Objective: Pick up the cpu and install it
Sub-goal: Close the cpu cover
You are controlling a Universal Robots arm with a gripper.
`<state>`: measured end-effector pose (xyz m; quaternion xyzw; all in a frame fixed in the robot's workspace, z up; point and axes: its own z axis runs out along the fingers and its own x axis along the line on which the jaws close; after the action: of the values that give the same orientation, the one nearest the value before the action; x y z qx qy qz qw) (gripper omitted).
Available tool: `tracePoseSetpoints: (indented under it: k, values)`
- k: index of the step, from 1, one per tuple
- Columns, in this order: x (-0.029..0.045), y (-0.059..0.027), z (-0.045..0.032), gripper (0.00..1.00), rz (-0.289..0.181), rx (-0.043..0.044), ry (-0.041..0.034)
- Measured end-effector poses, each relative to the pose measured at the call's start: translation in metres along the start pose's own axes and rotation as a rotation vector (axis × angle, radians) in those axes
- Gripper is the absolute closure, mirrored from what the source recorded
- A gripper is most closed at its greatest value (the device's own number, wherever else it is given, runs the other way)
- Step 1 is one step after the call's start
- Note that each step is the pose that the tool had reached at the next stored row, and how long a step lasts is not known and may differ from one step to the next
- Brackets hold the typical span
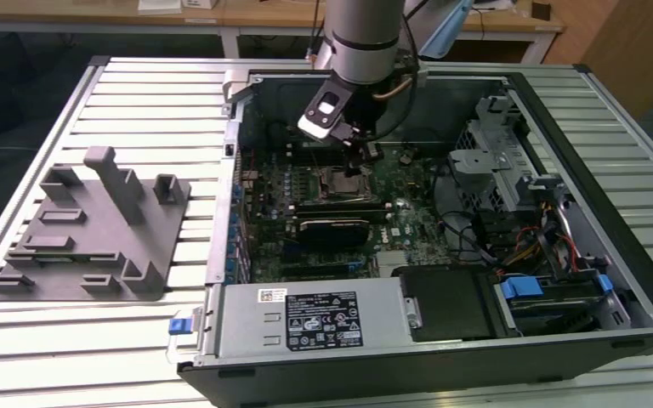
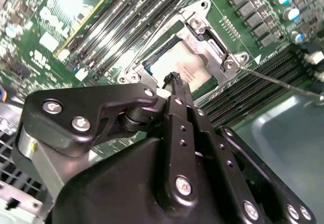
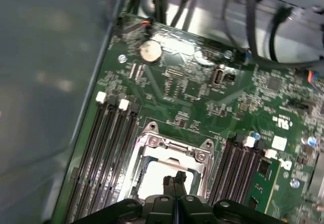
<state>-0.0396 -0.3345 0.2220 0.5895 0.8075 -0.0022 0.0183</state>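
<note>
- Carrying everything: slatted metal bench (image 1: 99, 93), with the open computer case (image 1: 417, 370) lying toward the exterior view's right and the grey fixture block (image 1: 88, 229) toward its left, close beside the case.
- Reaching down into the case from above: arm (image 1: 363, 34), hanging over the far half of the green motherboard (image 1: 406, 221).
- Running in long dark banks on either side of the socket: memory slots (image 3: 109, 143).
- Sitting between those banks: socket (image 2: 210, 37), its metal frame ringing a square opening.
- Lying flat inside that opening: cpu (image 2: 187, 62), pale silvery top facing up, showing in both wrist views (image 3: 154, 173) and partly covered by the fingers in front of it.
- Hovering right over the cpu: gripper (image 2: 174, 77), fingers clenched tight against each other and grasping nothing, tips pointing down at the chip's top. Touching it or hanging just clear, not telling from these views.
</note>
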Motion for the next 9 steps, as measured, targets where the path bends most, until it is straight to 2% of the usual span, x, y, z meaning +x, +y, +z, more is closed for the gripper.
tracePoseSetpoints:
  k: [9]
  values:
    - [0.0,0.0,0.0004,0.89,-0.163,-0.0053,0.003]
